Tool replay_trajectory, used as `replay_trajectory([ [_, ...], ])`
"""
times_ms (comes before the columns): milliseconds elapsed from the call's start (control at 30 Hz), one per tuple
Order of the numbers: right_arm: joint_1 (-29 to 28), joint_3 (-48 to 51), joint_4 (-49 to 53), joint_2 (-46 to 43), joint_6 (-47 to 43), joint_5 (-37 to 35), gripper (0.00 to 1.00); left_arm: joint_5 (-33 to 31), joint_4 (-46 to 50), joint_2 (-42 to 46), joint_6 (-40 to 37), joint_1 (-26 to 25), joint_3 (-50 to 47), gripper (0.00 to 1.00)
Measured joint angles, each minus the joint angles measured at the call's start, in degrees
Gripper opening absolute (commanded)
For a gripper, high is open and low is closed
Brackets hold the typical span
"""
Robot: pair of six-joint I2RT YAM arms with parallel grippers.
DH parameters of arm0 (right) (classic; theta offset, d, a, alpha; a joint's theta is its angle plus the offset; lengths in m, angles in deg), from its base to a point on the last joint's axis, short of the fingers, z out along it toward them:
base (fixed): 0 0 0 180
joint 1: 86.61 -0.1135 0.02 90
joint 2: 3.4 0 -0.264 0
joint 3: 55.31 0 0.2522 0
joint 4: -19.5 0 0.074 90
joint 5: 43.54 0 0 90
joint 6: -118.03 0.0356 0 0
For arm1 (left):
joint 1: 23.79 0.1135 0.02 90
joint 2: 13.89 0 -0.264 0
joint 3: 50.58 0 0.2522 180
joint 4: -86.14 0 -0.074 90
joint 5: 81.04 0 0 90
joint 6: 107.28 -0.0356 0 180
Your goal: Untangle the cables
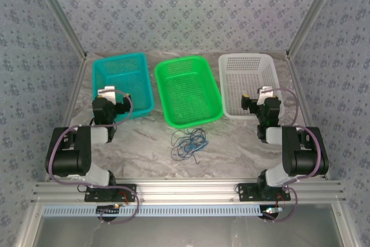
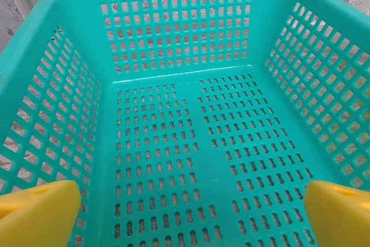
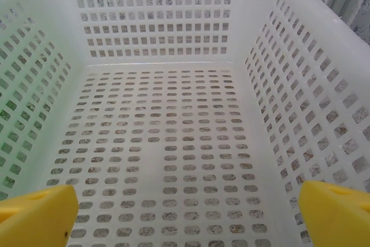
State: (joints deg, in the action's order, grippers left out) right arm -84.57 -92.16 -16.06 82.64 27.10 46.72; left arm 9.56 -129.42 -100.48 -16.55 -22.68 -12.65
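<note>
Cables (image 1: 188, 143) lie in one small loose tangle, blue and dark strands crossed, at the middle of the surface (image 1: 243, 148), just before the near rim of the green basket (image 1: 179, 62). We judge the untangling not yet begun. Our left end effector (image 1: 107, 92) hangs over the teal basket (image 1: 118, 57) by the far left corner, spread wide and holding nothing. By the far right corner, over the white basket (image 1: 245, 56), our right end effector (image 1: 265, 92) hovers, likewise wide open and bare. Next we must bring both inward to the tangle, pinch one thin strand, pin the rest, and draw them apart. We can read no brand, label or writing.
</note>
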Motion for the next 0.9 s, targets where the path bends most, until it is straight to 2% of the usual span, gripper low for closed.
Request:
replay_trajectory([
  [167,0.31,0.02,0.00,0.00,0.02,0.90,1.00,0.04,0.07,0.00,0.04,0.02,0.04,0.99],
  [267,0.37,-0.68,2.23,-0.42,0.02,1.07,1.00,0.07,4.28,0.33,0.24,0.02,1.68,0.99],
  [433,1.38,-9.49,20.79,-3.04,1.18,2.58,1.00,0.24,23.06,3.23,1.11,0.15,10.93,1.00],
  [633,-0.76,-16.59,36.50,-8.87,3.65,5.18,1.00,0.15,35.74,11.02,5.33,-0.35,16.57,1.00],
  [767,-3.58,-21.53,45.90,-10.29,4.83,5.14,0.98,-0.07,42.21,11.89,6.19,-3.41,19.98,1.00],
  [900,-4.70,-29.73,55.45,-7.78,7.91,5.60,0.95,0.90,48.35,10.69,7.65,-7.30,23.43,0.99],
])
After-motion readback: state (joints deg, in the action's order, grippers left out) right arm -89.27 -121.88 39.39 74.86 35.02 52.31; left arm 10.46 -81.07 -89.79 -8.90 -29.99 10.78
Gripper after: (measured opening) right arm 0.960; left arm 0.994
